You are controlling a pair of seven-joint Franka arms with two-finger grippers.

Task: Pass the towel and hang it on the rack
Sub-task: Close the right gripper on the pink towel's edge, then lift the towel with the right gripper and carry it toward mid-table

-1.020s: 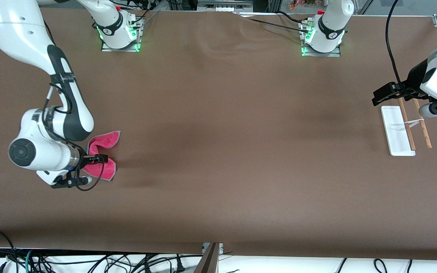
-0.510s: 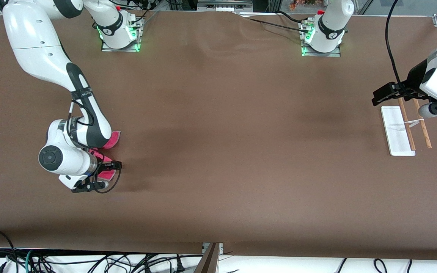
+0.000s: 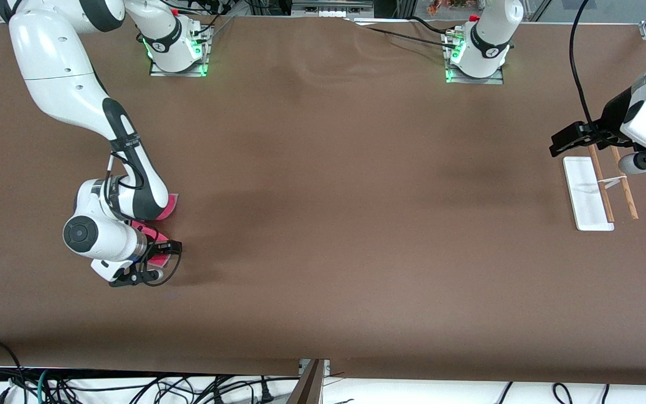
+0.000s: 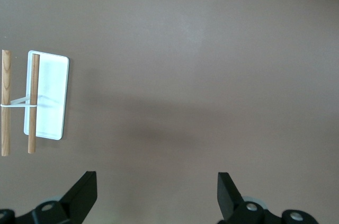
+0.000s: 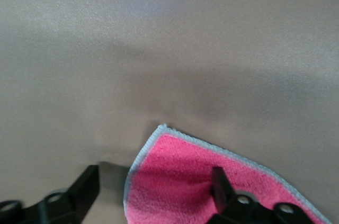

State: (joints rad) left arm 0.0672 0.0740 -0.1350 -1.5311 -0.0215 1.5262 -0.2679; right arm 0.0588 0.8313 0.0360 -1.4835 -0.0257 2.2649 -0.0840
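Front view: the right tool (image 3: 167, 247) is low over the pink towel (image 3: 169, 205) at the right arm's end of the brown surface (image 3: 323, 224). The left tool (image 3: 563, 140) waits above the rack (image 3: 589, 193).

Left wrist view: the left tool's fingers (image 4: 85, 195) stand wide apart, holding nothing.

Right wrist view: the right tool's fingers (image 5: 85, 187) are spread around the towel's corner, not gripping it.

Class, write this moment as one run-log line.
right gripper: open, straddling towel corner | left gripper: open, waiting near rack | towel on table
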